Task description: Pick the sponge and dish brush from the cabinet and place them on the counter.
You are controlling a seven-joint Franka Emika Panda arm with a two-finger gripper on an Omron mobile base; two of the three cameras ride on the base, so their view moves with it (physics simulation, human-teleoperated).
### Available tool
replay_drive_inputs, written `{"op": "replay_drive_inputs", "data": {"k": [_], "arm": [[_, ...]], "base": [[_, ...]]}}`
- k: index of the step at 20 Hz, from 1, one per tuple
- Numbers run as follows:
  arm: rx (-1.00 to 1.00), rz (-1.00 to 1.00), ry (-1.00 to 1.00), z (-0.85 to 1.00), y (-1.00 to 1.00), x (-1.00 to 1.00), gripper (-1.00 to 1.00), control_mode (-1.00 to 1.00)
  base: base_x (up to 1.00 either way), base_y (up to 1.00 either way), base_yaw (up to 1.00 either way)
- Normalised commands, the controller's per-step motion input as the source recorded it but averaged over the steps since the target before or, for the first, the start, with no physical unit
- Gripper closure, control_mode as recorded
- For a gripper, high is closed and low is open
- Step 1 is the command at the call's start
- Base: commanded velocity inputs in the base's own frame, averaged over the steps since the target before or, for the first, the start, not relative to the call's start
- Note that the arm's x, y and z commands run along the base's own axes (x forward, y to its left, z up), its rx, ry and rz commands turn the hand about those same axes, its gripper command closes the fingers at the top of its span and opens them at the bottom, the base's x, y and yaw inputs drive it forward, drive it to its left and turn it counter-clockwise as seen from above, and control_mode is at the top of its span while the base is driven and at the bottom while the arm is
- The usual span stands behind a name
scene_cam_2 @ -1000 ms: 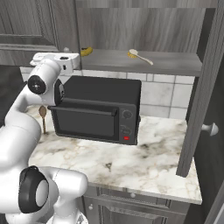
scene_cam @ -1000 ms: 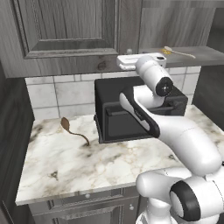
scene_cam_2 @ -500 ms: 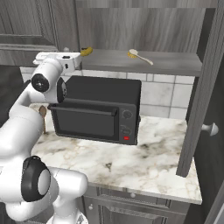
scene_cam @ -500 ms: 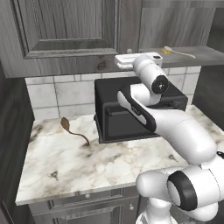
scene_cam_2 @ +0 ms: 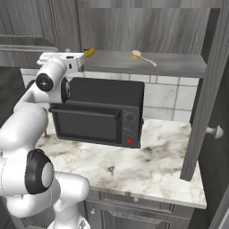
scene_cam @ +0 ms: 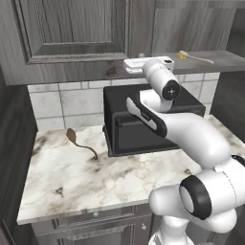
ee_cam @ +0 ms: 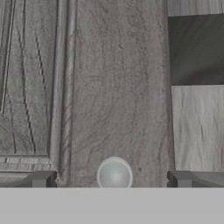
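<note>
My gripper [ee_cam: 114,180] is open, right in front of the closed door of the dark grey cabinet [scene_cam: 72,33]. Its fingertips [ee_cam: 41,179] stand either side of the door's round silver knob [ee_cam: 114,175], apart from it. The white hand [scene_cam: 143,64] hovers just above the microwave, seen too in the right base view [scene_cam_2: 62,56]. The dish brush [scene_cam_2: 142,57] lies on the open grey shelf [scene_cam_2: 170,67], and appears at the far right of the left base view [scene_cam: 194,57]. The sponge is hidden. Below lies the marble counter [scene_cam: 72,177].
A black microwave [scene_cam_2: 98,112] stands on the counter under the hand. A yellow banana [scene_cam_2: 88,52] lies on the shelf's left end. A brown spoon [scene_cam: 79,142] rests on the counter at left. The right cabinet door [scene_cam_2: 210,89] hangs open, edge toward me.
The hand has crept slightly up and in toward the closed door's knob. Its jaws have stayed open, and nothing else has moved.
</note>
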Motion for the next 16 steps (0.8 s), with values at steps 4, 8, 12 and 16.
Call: {"op": "replay_drive_inputs", "data": {"k": [4,8,12,16], "arm": [[0.00,0.00,0.00,-0.06,0.05,0.19,-1.00,-1.00],[0.00,0.00,0.00,-0.02,0.05,0.19,-1.00,-1.00],[0.00,0.00,0.00,0.00,0.03,0.17,-1.00,-1.00],[0.00,0.00,0.00,0.00,0.04,0.13,-1.00,-1.00]], "base": [[0.00,0.00,0.00],[0.00,0.00,0.00],[0.00,0.00,0.00],[0.00,0.00,0.00]]}}
